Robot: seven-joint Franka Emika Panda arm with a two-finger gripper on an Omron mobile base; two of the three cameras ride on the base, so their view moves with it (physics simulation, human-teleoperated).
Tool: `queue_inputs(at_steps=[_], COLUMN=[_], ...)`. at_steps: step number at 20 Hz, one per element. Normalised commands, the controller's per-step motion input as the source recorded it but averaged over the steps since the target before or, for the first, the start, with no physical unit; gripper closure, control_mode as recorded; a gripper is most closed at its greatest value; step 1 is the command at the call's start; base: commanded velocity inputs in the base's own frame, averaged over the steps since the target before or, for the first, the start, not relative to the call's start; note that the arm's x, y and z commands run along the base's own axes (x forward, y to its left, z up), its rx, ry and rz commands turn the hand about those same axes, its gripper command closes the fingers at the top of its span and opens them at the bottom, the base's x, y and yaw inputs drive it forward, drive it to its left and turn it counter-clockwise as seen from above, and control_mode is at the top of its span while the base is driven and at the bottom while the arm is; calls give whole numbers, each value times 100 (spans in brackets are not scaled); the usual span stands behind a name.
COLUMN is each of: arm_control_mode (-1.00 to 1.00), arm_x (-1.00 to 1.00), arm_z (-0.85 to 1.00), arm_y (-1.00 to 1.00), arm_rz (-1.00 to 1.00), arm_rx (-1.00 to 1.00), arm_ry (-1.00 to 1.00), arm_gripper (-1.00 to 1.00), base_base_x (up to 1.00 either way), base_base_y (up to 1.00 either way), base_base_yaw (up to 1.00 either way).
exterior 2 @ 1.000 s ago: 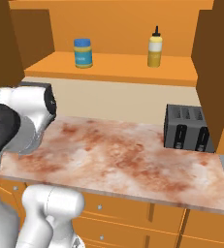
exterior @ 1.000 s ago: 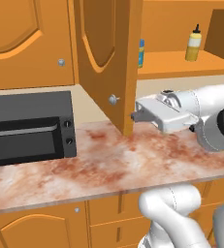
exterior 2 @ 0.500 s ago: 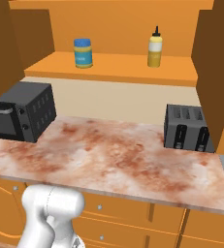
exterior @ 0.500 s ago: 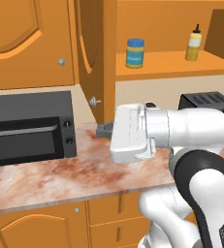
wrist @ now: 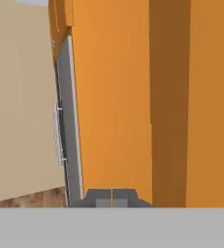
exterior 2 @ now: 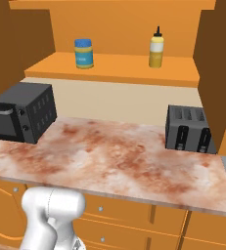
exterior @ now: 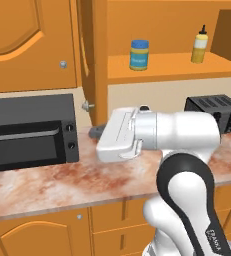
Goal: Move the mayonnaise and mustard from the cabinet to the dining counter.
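I'm watching the arm swinging leftward across the left base view since the earlier frames, and the cabinet door (exterior: 93, 55) is now standing wide open, edge-on, where a second ago it was hiding the jar. The tool (wrist: 112, 197) is sitting low in the hand view with its two dark tips pressed together, pinching nothing, pointing at orange door panelling close in front.

Nearest to me, the marbled surface (exterior 2: 114, 161) is carrying one black microwave (exterior: 31, 131) at the left and one black toaster (exterior 2: 189, 129) at the right. The tool is hovering over it at the door's edge, near the door's round silver knob (exterior: 86, 106).

Further back and higher, the cabinet (exterior 2: 119, 68) is showing its orange shelf, and I'm counting one of each target: one mayonnaise (exterior 2: 84, 53) standing upright toward the left, one mustard (exterior 2: 156, 49) upright to its right, the two well apart. Neither is touched yet.

I'm judging this as the end of the door-opening step, with picking not yet begun. The next move is calling for spreading the tips, lifting the hand clear of the door, and reaching up and in toward one bottle, probably the jar as it is nearer the hand. The dining counter isn't in front of me now, so the base will likely be driving afterward.
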Motion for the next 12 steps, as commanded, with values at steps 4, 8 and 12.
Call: queue_inputs(at_steps=[4,8,12], arm_control_mode=[-100,-100,-100], arm_x=[19,-7,-62], arm_z=[-30,-11,2], arm_y=[31,32,-28], arm_rz=[4,8,0], arm_rx=[0,0,0], arm_ry=[4,0,0], arm_gripper=[100,100,100], base_base_x=[0,0,0], base_base_y=[0,0,0], base_base_yaw=[0,0,0])
